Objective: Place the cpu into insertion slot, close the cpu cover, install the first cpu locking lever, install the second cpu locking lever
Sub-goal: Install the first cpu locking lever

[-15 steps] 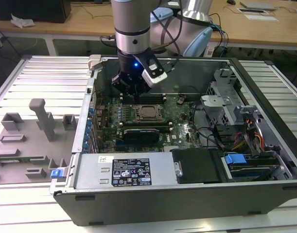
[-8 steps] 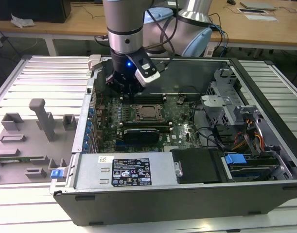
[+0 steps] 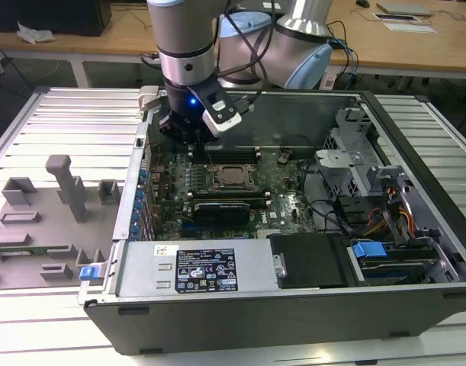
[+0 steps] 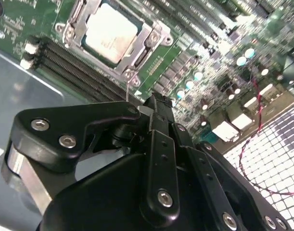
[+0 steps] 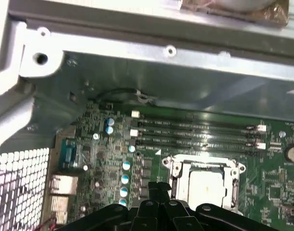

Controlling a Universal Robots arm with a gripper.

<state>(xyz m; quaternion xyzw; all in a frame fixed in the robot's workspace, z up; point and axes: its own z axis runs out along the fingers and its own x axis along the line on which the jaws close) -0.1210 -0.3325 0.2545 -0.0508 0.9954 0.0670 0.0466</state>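
Note:
The cpu (image 4: pixel 109 32) lies flat in the insertion slot (image 3: pixel 234 177) on the green motherboard, its pale metal top facing up. The silvery cpu cover (image 4: pixel 146 44) sits down around it as a frame; in the first wrist view the cpu (image 5: pixel 204 185) and cover (image 5: pixel 179 169) look the same. I cannot tell how the locking levers stand. My gripper (image 4: pixel 156 103) hangs above the board, shut with nothing in it. It is off the socket's corner, to the exterior view's left of it (image 3: pixel 188 131). Its black fingertips (image 5: pixel 159 191) are near the small blue capacitors.
Long black memory slots (image 5: pixel 195 131) run beside the socket. The open computer case has a metal wall (image 5: pixel 151 53) behind, a drive cage (image 3: pixel 355 152) and cables at the exterior view's right, and a power supply (image 3: pixel 202 267) in front. A grey fixture tray (image 3: pixel 42 221) lies outside.

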